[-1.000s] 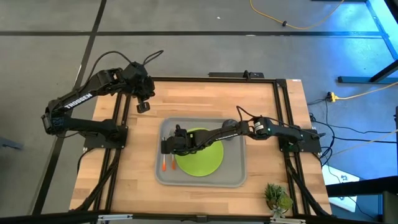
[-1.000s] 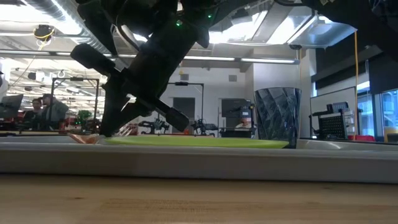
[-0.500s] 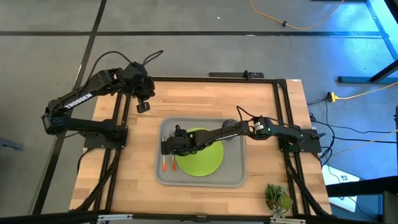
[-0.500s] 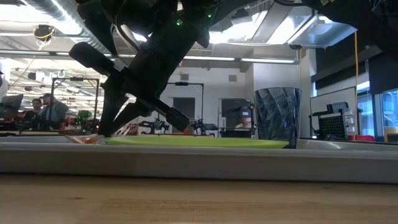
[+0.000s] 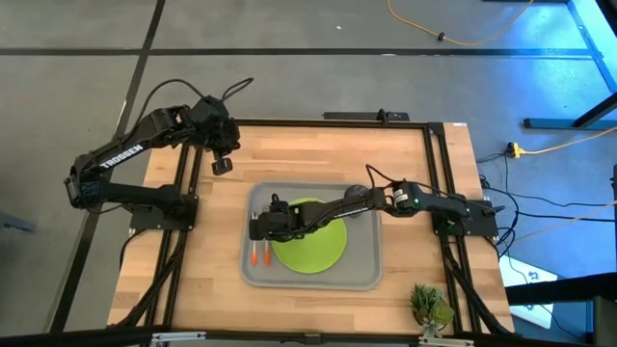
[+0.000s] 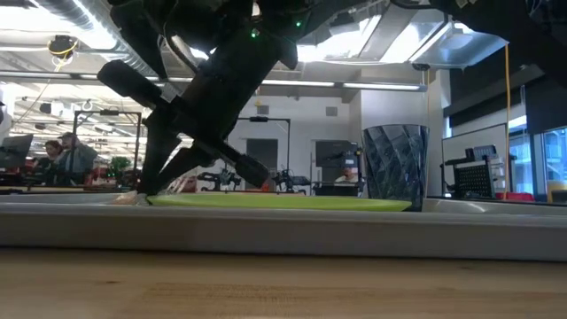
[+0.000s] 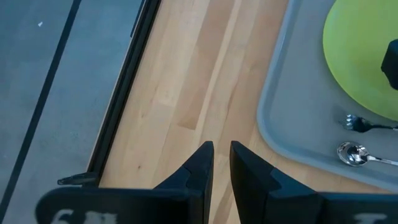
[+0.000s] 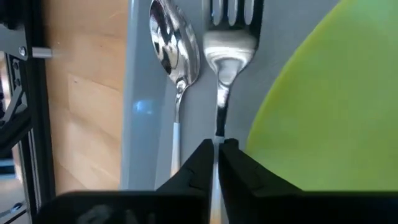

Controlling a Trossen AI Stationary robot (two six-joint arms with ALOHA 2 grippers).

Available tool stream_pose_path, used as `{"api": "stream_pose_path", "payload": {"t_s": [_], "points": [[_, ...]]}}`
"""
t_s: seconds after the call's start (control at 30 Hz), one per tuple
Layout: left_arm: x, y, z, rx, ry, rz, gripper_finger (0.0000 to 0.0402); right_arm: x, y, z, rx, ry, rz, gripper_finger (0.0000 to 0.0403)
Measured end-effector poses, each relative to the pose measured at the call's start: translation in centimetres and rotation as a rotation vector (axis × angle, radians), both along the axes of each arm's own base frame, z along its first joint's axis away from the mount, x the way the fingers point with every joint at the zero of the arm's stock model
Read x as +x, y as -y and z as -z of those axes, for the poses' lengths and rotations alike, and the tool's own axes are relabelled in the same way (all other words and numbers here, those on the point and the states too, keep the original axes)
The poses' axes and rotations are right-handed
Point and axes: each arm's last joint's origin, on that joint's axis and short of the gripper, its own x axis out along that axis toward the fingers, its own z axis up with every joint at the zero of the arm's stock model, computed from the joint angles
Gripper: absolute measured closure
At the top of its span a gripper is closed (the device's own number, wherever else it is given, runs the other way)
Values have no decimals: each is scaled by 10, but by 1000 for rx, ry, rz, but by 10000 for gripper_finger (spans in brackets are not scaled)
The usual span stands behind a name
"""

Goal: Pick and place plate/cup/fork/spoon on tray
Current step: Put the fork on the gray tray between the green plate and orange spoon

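Robotics lab, workbenches (people beyond)

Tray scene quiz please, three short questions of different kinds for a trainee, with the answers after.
1. True or false: the cup stands on the bare table, outside the tray.
2. Which lies nearer the plate: A the spoon or B the fork?
3. Fill in: the right gripper is shut on the fork's ____.

Key: 1 false, the cup stands inside the tray. 2 B. 3 handle. The left gripper waits slightly open over the table, beside the tray.
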Motion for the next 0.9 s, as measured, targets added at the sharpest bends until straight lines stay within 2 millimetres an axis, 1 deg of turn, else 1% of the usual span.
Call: {"api": "stream_pose_path", "payload": {"t_s": [0.1, 0.23, 0.4, 0.63, 0.9], "points": [[0, 0, 0, 0, 0, 1, 356, 3, -1, 7, 29, 14, -18, 368], [0, 0, 0, -1, -2, 0, 356, 8, -3, 16, 68, 43, -45, 366], [0, 0, 0, -3, -4, 0, 356, 9, -3, 17, 68, 48, -45, 365], [0, 0, 0, -4, -5, 0, 356, 9, -3, 16, 63, 50, -53, 365], [0, 0, 0, -4, -5, 0, 356, 1, 0, 0, -27, 7, -59, 370]]}}
